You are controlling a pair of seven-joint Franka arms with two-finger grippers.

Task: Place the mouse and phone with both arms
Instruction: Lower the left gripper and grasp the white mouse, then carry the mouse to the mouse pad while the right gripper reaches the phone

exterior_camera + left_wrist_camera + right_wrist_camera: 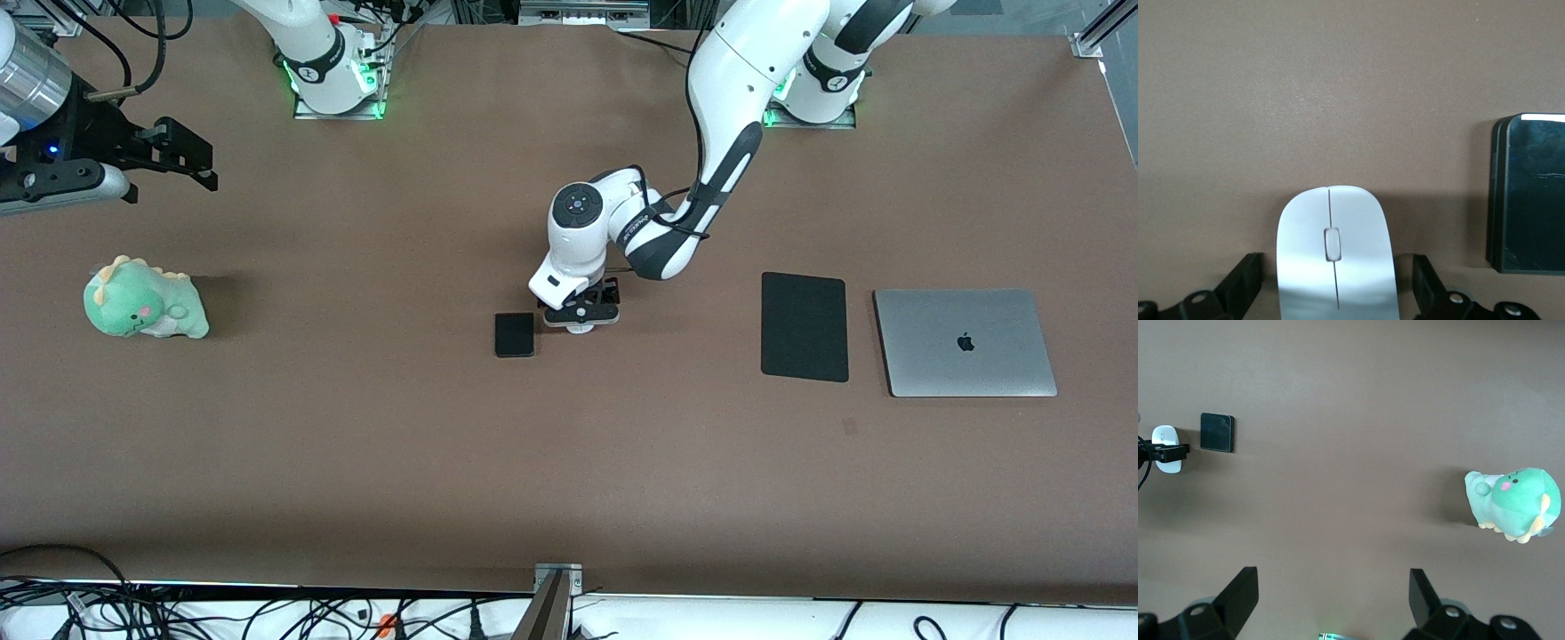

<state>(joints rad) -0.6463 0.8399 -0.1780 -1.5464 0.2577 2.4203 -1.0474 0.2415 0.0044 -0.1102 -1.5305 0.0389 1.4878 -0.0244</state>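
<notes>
Front view puts the right gripper (178, 160) waiting, fingers spread and empty, over the table's right-arm end, the plush dinosaur (145, 299) below it. The phone (515, 334) lies flat just beside the left gripper (582, 313). That gripper is down at the table (356, 444), fingers apart astride the mouse (1336, 257), not yet pinching. Glossy, light and rigid, the mouse looks slippery; I'd squeeze its long sides near mid-length.
</notes>
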